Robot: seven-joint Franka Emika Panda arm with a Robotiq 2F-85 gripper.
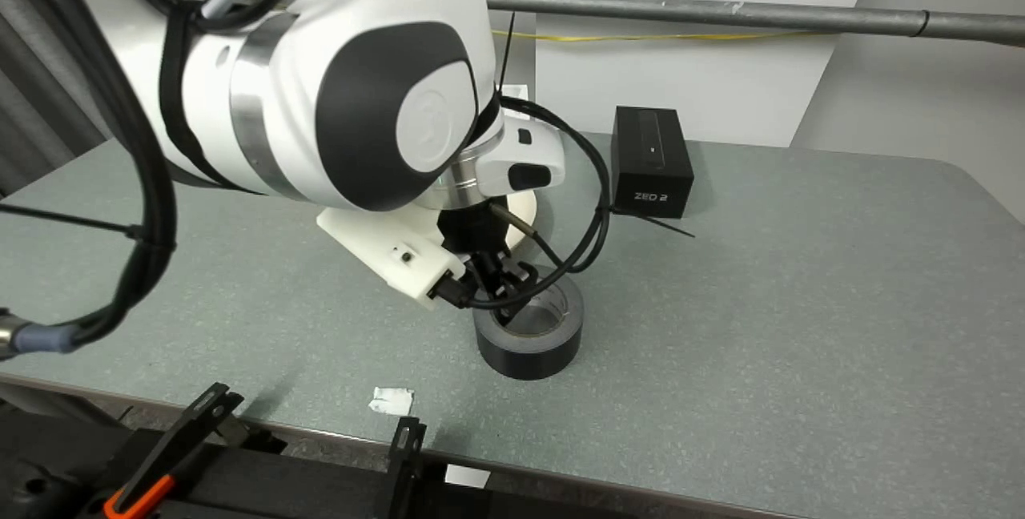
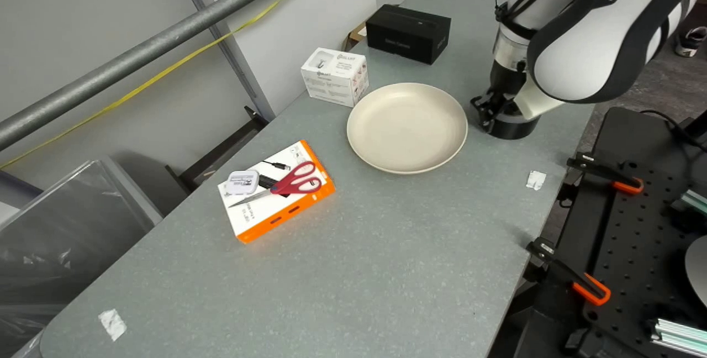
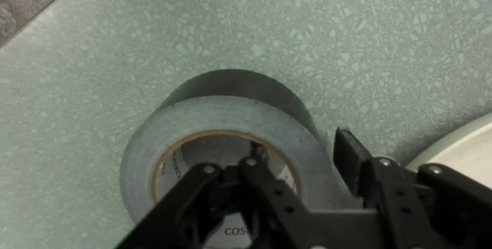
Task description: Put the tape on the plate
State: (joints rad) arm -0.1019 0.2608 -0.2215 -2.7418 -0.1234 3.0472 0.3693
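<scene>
The tape [image 1: 528, 359] is a thick dark grey roll lying flat on the table in both exterior views [image 2: 513, 130]. It fills the middle of the wrist view [image 3: 219, 112]. My gripper [image 3: 301, 145] is down at the tape, with one finger inside its hollow centre and one outside its wall. A gap shows between the outer finger and the tape. The gripper also shows in both exterior views [image 1: 510, 303] [image 2: 496, 116]. The beige round plate [image 2: 409, 126] lies beside the tape; its rim shows in the wrist view [image 3: 461, 149]. In an exterior view the arm hides most of the plate [image 1: 524, 213].
A black box [image 1: 653, 162] stands at the back. A white box [image 2: 334, 79] stands beside the plate. An orange-and-white packet [image 2: 262, 214] bears red scissors [image 2: 295, 181] and a small white case [image 2: 242, 182]. Clamps [image 2: 596, 173] sit along the table edge. Cables loop around the wrist.
</scene>
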